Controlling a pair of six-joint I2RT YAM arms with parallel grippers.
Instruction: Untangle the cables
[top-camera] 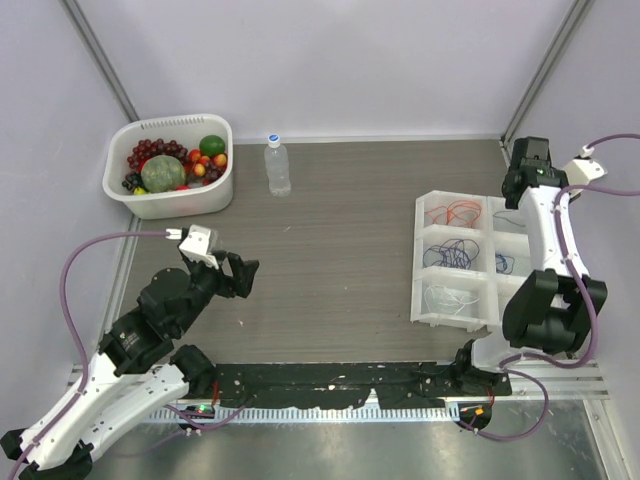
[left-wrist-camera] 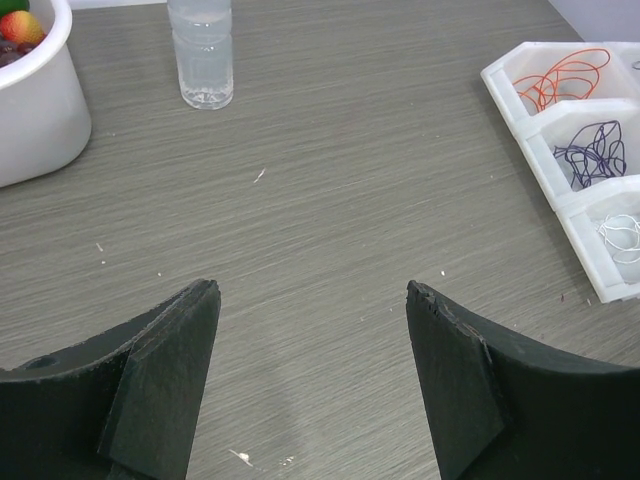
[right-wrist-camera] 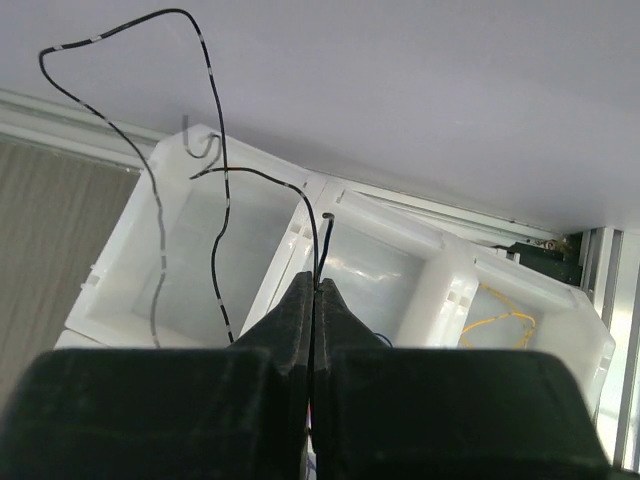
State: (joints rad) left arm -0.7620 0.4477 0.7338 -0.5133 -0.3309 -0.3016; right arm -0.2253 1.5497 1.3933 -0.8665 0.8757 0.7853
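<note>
A white compartment tray (top-camera: 432,318) at the right holds sorted cables: an orange cable (top-camera: 460,212), a purple cable (top-camera: 447,255), a white cable (top-camera: 450,297) and a blue cable (top-camera: 505,263). My right gripper (right-wrist-camera: 316,285) is shut on a thin black cable (right-wrist-camera: 222,190) with pale bands, which loops up in front of it above the tray's empty compartments (right-wrist-camera: 200,250). A yellow cable (right-wrist-camera: 500,322) lies in a compartment to the right. In the top view the right gripper (top-camera: 522,183) is over the tray's far end. My left gripper (left-wrist-camera: 312,295) is open and empty above bare table, also seen from above (top-camera: 245,272).
A white basket of fruit (top-camera: 215,195) stands at the back left, with a clear water bottle (top-camera: 277,165) beside it. Both show in the left wrist view: the basket (left-wrist-camera: 35,110) and the bottle (left-wrist-camera: 202,50). The tray (left-wrist-camera: 520,95) is to the left gripper's far right.
</note>
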